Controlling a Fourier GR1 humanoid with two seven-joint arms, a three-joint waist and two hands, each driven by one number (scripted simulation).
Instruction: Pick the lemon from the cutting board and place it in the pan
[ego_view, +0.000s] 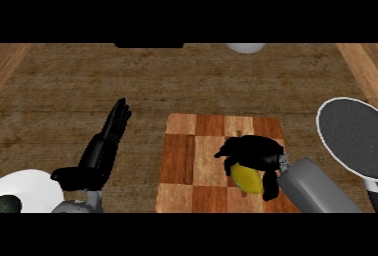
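Observation:
On the checkered wooden cutting board (193, 160) lies the yellow lemon (247, 179), partly hidden under my right hand (255, 151). That black hand curls over the lemon, fingers and thumb wrapped round it. The dark pan (353, 135) with a pale rim sits at the right edge, its handle running toward the lower right. My left hand (103, 145) rests left of the board, fingers straight and pointing away, holding nothing.
A white plate (29, 192) with a dark green object (7, 204) on it shows at the lower left corner. A pale round object (245, 47) and a dark shape (149, 45) sit at the counter's far edge. Lighter wood strips border the counter left and right.

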